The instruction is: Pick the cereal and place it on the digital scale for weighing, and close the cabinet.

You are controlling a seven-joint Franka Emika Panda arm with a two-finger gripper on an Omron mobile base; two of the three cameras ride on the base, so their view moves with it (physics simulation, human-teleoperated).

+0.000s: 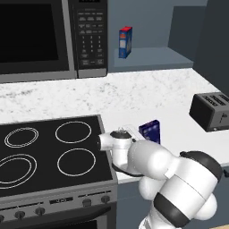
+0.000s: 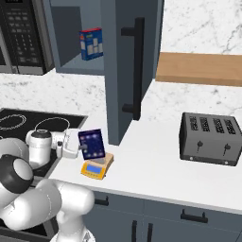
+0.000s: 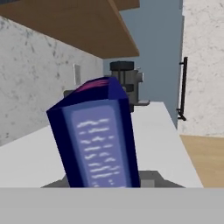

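**Over the scale, the cereal box sits in the gripper's pinch**

Just in front of the open cabinet door (image 2: 124, 71), on the white counter (image 2: 156, 165), the digital scale (image 2: 97, 167) lies flat, orange-yellow with its blue display strip turned toward the counter's front edge. Directly over the scale stands the cereal (image 2: 91, 144), a small dark navy box with faint pale print; it leans a little, and its lower edge is at or just above the scale's grey plate. Whether it actually touches the plate cannot be told. The gripper (image 2: 75, 144) reaches in level from the stove side of the scale and its fingers are drawn in tight, pinching the box by its broad faces. In the left base view the cereal (image 1: 150, 131) shows just beyond the white wrist, with the gripper (image 1: 134, 132) at its side. In the hand view the cereal (image 3: 97, 138) fills the near field, tilted, with a red-pink strip along its top edge.

The cabinet door stands swung out, its long dark bar handle (image 2: 137, 68) facing the room. Inside the cabinet, above and behind the scale, a blue box with a red top (image 2: 91, 43) stands on the shelf. A black microwave (image 1: 49, 38) hangs on the far side of the cabinet from the toaster (image 2: 210, 138), which sits on the counter well away from the scale. The black stovetop (image 1: 51, 154) lies beside the scale, on the arm's side. A wooden shelf (image 2: 198, 68) runs along the wall above the toaster.
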